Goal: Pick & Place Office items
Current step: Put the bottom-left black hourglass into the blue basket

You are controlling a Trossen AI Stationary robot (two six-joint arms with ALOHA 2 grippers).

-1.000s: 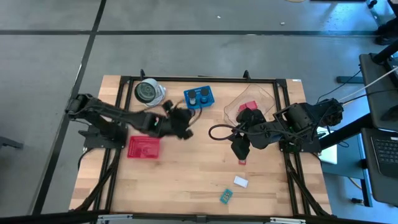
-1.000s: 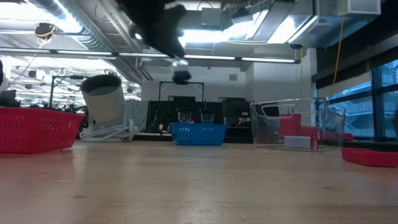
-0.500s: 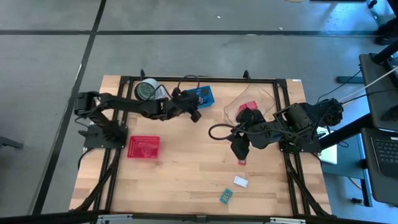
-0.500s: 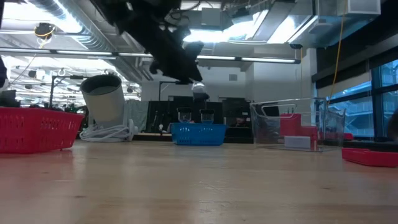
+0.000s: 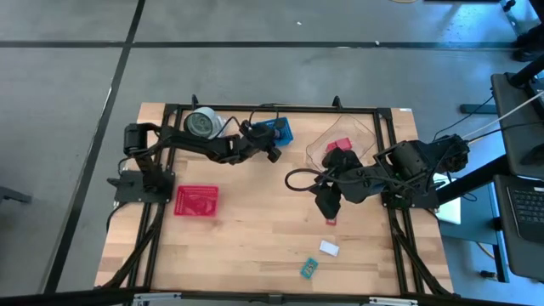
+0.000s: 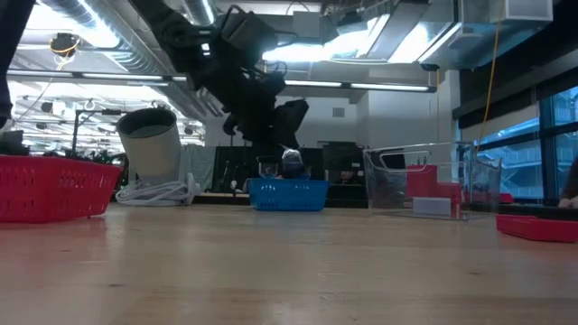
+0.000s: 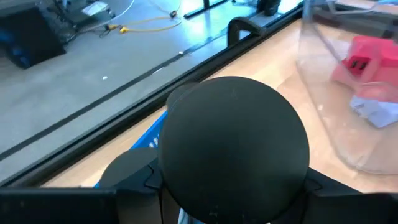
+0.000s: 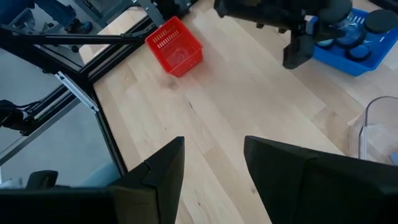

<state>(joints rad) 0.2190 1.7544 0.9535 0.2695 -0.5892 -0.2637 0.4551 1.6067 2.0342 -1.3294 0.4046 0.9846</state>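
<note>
Nearest the table's front edge lie a small teal block (image 5: 308,269) and, just beyond it, a flat white block (image 5: 329,248), both loose on the wooden table (image 5: 246,246) and apart from either arm. Farther in, the right gripper (image 5: 328,204) hangs over the boards right of centre, its fingers parted with nothing between them, as the right wrist view shows; a red block (image 5: 331,220) lies just in front of it, seemingly the next piece to take. To the left sits the red tray (image 5: 196,201), away from both arms. Farther back, the left gripper (image 5: 274,153) holds a clear jar with a black lid between its fingers, just above the blue basket (image 5: 281,130), which already carries such jars. The step in hand looks like a drop into that basket; the next move calls for lowering over a free spot and letting go. Behind, the clear tub (image 5: 340,140) holds red pieces.
</note>
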